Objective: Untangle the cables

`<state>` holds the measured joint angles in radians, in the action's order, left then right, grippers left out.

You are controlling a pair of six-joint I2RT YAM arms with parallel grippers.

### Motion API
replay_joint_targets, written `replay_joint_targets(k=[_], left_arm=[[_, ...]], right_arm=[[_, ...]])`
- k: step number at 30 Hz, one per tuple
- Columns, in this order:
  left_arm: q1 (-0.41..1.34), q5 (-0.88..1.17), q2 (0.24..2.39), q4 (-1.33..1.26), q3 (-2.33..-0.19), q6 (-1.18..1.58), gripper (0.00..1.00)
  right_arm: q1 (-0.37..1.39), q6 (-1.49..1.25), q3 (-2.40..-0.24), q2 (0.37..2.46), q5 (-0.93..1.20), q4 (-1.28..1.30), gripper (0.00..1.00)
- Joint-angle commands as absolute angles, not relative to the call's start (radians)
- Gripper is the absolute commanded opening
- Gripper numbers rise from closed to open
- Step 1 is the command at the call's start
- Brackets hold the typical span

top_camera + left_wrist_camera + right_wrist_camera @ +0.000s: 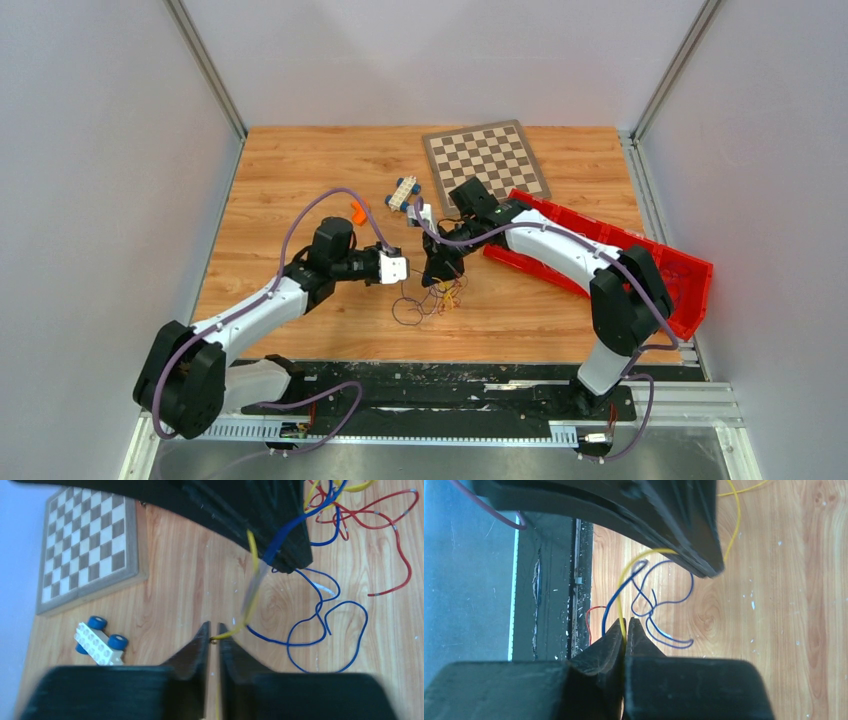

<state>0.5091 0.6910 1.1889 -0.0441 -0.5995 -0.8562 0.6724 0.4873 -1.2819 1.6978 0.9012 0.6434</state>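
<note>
Two grippers, both pinching what looks like the same yellow wire [253, 545]. Left gripper [213, 632] has its jaws almost together with the wire's end caught between them. Right gripper [625, 629] is squeezed tight on it too, and the wire runs a short way between the two. The other cables [437, 298], blue, red and yellow loops, lie in a loose heap on the wooden table [300, 170], just below the grippers. Chessboard [487, 160] and a little wheeled toy brick [403, 192] sit further back.
</note>
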Motion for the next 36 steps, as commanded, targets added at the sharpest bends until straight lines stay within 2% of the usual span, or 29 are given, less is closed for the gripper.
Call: replay_joint_targets(k=[1, 7, 15, 21, 27, 31, 33, 34, 35, 36], left_arm=[[0.520, 0.645, 1.103, -0.026, -0.672, -0.774, 0.00], [0.392, 0.563, 0.979, 0.097, -0.719, -0.656, 0.00], [0.232, 0.548, 0.828, 0.208, -0.818, -0.567, 0.00], [0.114, 0.582, 0.826, 0.324, -0.907, -0.508, 0.00], [-0.058, 0.635, 0.953, 0.666, -0.942, -0.571, 0.00], [-0.110, 0.510, 1.060, 0.742, -0.841, -0.570, 0.02], [-0.129, 0.507, 1.122, 0.768, -0.816, -0.579, 0.29], [-0.131, 0.510, 1.140, 0.778, -0.813, -0.584, 0.57], [-0.133, 0.518, 1.171, 0.797, -0.816, -0.586, 0.73], [-0.133, 0.524, 1.184, 0.804, -0.819, -0.586, 0.93]], right_arm=[[0.622, 0.475, -1.296, 1.734, 0.907, 0.622, 0.08], [0.569, 0.495, -1.238, 1.807, 0.756, 0.598, 0.12], [0.529, 0.478, -1.245, 1.920, 0.680, 0.594, 0.14], [0.529, 0.442, -1.286, 1.900, 0.748, 0.608, 0.36], [0.529, 0.429, -1.356, 1.827, 0.776, 0.653, 0.62], [0.529, 0.416, -1.378, 1.800, 0.793, 0.659, 0.72], [0.530, 0.411, -1.391, 1.799, 0.789, 0.666, 0.74], [0.529, 0.411, -1.395, 1.799, 0.787, 0.670, 0.74], [0.529, 0.412, -1.397, 1.801, 0.784, 0.674, 0.75], [0.529, 0.415, -1.398, 1.799, 0.782, 0.677, 0.75]])
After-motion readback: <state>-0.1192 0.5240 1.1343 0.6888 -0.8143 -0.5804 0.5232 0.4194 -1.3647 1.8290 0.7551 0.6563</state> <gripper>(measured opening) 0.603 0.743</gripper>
